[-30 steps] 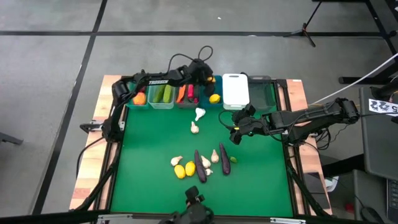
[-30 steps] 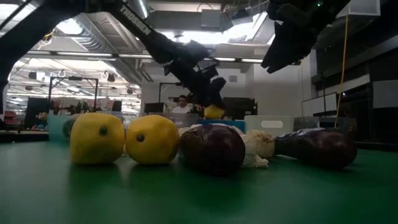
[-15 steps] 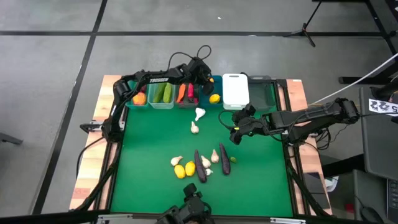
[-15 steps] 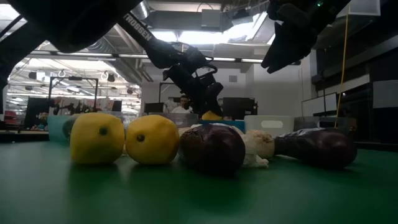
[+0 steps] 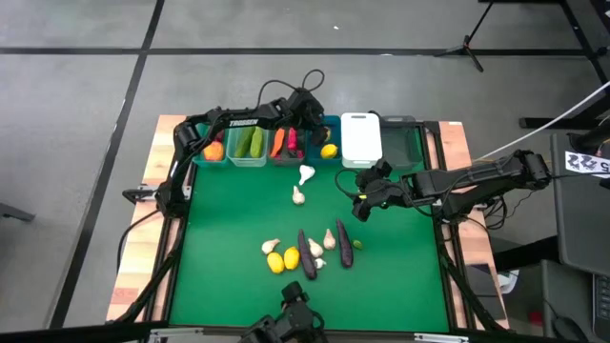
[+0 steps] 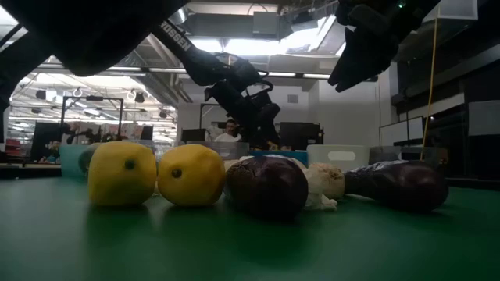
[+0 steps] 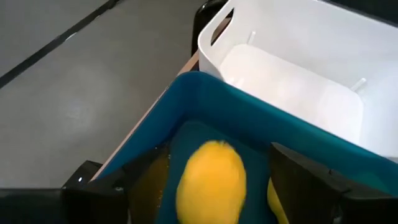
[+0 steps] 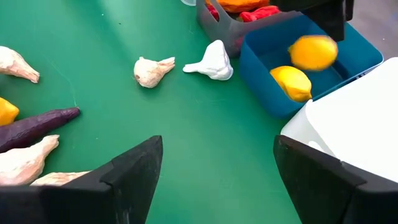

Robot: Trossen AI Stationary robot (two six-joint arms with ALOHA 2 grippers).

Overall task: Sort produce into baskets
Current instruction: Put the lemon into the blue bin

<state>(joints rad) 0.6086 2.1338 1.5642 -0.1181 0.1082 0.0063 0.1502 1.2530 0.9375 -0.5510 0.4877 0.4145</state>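
My left gripper point(image 7: 211, 160) hangs open over the blue basket point(image 8: 351, 59), in the row of baskets at the far edge. A yellow lemon point(image 7: 210, 183) is between and below its fingers, clear of both, dropping into the basket point(image 5: 329, 155). It shows blurred point(image 8: 313, 52) above a second lemon point(image 8: 291, 83) that lies on the basket's floor. My right gripper point(image 5: 362, 207) hovers open over the green mat, right of centre, with nothing between its fingers. Loose produce lies on the mat: two garlic point(image 8: 210, 64) near the baskets, and lemons point(image 5: 283, 258), eggplants point(image 5: 307, 255) and more garlic nearer the front.
The white basket point(image 5: 361, 138) and the dark green basket point(image 5: 405, 143) stand right of the blue one. The grey point(image 5: 286, 145), clear point(image 5: 248, 145) and teal point(image 5: 212, 151) baskets, holding produce, stand to its left. Bare mat lies between the baskets and the front pile.
My left gripper has let go of the lemon over the blue basket. In the low view the lemon sat at its fingertips, and it has since sunk out of sight behind the basket's wall. My right gripper has kept still.
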